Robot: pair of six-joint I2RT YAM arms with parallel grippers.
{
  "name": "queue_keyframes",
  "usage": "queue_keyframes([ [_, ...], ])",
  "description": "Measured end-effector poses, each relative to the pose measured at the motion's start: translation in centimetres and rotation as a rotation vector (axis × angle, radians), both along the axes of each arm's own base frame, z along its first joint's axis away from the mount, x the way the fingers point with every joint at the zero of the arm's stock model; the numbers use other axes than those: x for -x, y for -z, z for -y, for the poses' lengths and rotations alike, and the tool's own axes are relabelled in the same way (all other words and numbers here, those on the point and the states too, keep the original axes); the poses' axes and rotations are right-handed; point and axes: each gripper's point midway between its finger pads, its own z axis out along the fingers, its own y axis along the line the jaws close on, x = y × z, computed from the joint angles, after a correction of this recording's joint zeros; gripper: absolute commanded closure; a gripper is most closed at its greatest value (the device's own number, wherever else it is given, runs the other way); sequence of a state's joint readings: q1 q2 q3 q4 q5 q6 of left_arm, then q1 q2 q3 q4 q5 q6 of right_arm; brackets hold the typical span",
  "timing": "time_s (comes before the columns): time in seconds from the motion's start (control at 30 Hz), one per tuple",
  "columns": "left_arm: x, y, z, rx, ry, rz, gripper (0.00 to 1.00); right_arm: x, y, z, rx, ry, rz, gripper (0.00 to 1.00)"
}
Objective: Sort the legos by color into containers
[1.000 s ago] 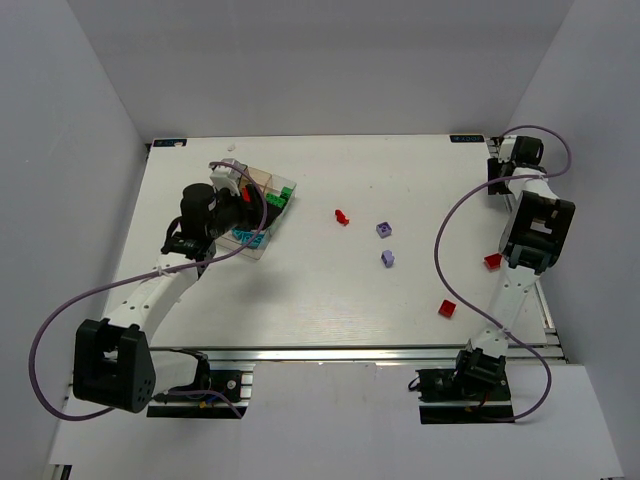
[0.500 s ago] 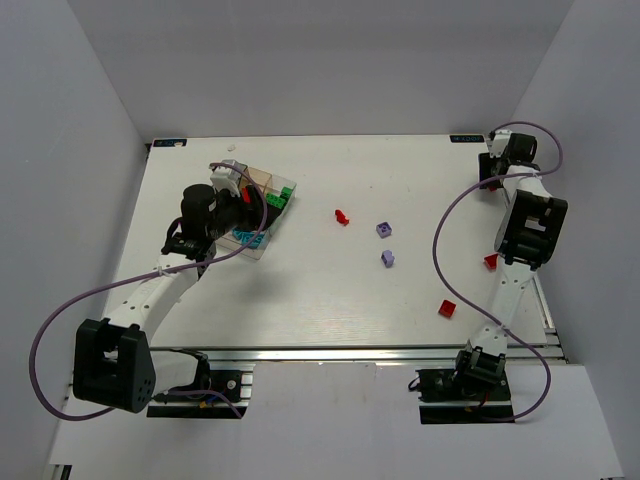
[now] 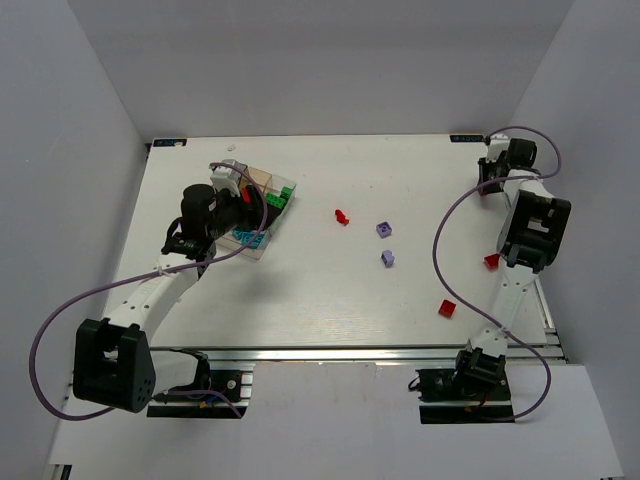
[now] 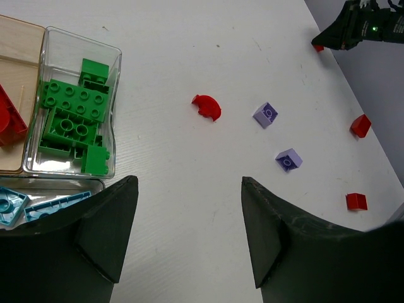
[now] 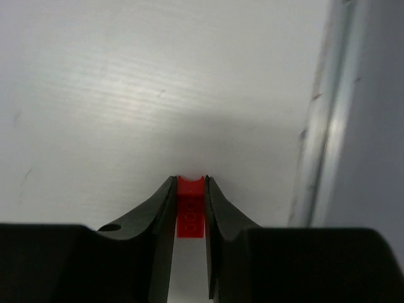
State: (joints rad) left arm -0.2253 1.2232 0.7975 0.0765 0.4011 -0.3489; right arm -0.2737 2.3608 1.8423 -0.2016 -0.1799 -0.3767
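Note:
The clear tray (image 3: 290,190) stands at the left; its compartments hold green bricks (image 4: 72,120), a red brick (image 4: 9,117) and cyan bricks (image 4: 25,205). My left gripper (image 4: 187,183) is open and empty, hovering beside the tray (image 4: 117,95). My right gripper (image 3: 487,178) is at the far right of the table, shut on a small red brick (image 5: 190,208) just above the surface. Loose on the table lie a red curved piece (image 3: 342,216), two light purple bricks (image 3: 384,229) (image 3: 387,258), and two red bricks (image 3: 491,261) (image 3: 446,308).
The table's metal side rail (image 5: 315,145) runs just right of my right gripper. The right arm's upper link (image 3: 535,225) hangs over the red brick by the right edge. White walls close in the table on three sides.
The right arm has shifted slightly near the far right corner. The left arm and the loose bricks have not moved.

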Motion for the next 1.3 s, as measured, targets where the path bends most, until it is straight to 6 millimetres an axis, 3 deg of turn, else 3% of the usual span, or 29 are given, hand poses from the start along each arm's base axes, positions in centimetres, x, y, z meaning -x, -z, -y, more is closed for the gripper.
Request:
queue_keyframes([
  [0.13, 0.0, -0.2, -0.1, 0.000, -0.004, 0.005, 0.24, 4.6, -0.4, -4.1, -0.059, -0.149, -0.050, 1.00],
  [0.23, 0.0, -0.9, -0.6, 0.000, -0.027, 0.028, 0.24, 7.9, -3.2, -10.1, -0.095, -0.327, -0.036, 1.00],
  [0.3, 0.0, -1.7, -1.3, -0.005, -0.057, 0.055, 0.24, 9.0, -6.9, -15.4, -0.100, -0.480, 0.025, 1.00],
  [0.4, 0.2, -3.9, -2.6, -0.018, -0.123, 0.127, 0.23, 10.2, -13.0, -24.9, -0.105, -0.731, 0.162, 1.00],
  [0.47, 0.7, -5.7, -3.7, -0.024, -0.176, 0.186, 0.23, 11.5, -16.0, -31.6, -0.133, -0.895, 0.224, 1.00],
  [0.57, 1.4, -8.0, -5.3, -0.033, -0.254, 0.264, 0.23, 12.9, -18.5, -39.3, -0.195, -1.070, 0.271, 1.00],
  [0.63, 1.8, -9.3, -6.2, -0.037, -0.298, 0.304, 0.23, 12.8, -19.5, -43.2, -0.230, -1.137, 0.284, 1.00],
  [0.8, 2.4, -11.1, -7.8, -0.047, -0.377, 0.365, 0.22, 12.3, -18.7, -52.5, -0.302, -1.227, 0.300, 1.00],
  [0.93, 2.6, -11.5, -8.4, -0.062, -0.404, 0.380, 0.22, 13.8, -16.3, -57.9, -0.338, -1.257, 0.294, 1.00],
  [1.17, 2.6, -11.2, -8.6, -0.080, -0.410, 0.375, 0.22, 15.2, -15.1, -65.5, -0.386, -1.288, 0.414, 1.00],
  [1.3, 2.6, -11.1, -8.6, -0.083, -0.409, 0.370, 0.22, 15.0, -14.9, -67.9, -0.402, -1.255, 0.496, 0.98],
])
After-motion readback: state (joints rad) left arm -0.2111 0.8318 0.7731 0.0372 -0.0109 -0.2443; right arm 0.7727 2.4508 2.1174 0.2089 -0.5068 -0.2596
